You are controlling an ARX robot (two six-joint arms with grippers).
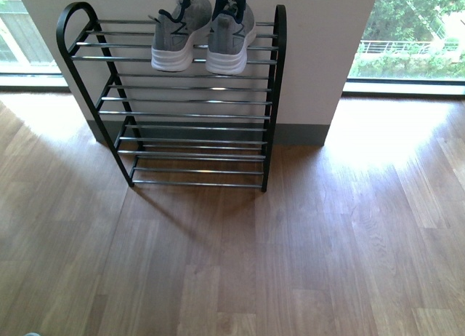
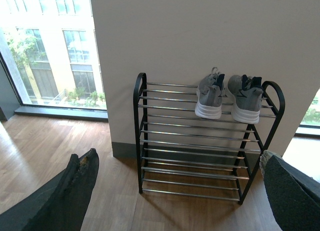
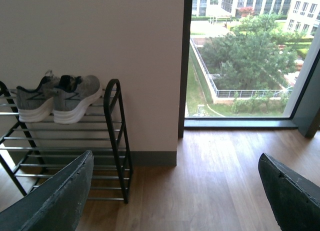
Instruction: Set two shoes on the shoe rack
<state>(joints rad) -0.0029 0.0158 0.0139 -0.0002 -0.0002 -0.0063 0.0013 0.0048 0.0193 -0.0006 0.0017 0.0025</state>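
Two grey knit shoes with white soles stand side by side on the top tier of the shoe rack (image 1: 270,96): the left shoe (image 1: 178,34) and the right shoe (image 1: 231,36), heels toward me. The left wrist view shows the same shoes (image 2: 210,96) (image 2: 245,97) on the rack (image 2: 141,136); my left gripper (image 2: 182,188) is open, well back from it, holding nothing. From the right wrist view the shoes (image 3: 35,100) (image 3: 75,97) sit at the rack's (image 3: 116,126) near end. Here too my right gripper (image 3: 175,191) hangs open and empty. Neither arm shows in the front view.
The rack stands against a white wall (image 1: 320,52) with a grey skirting board. Wooden floor (image 1: 290,263) stretches in front. Floor-height windows (image 1: 407,38) flank the wall on both sides. The rack's lower tiers (image 1: 196,150) hold nothing.
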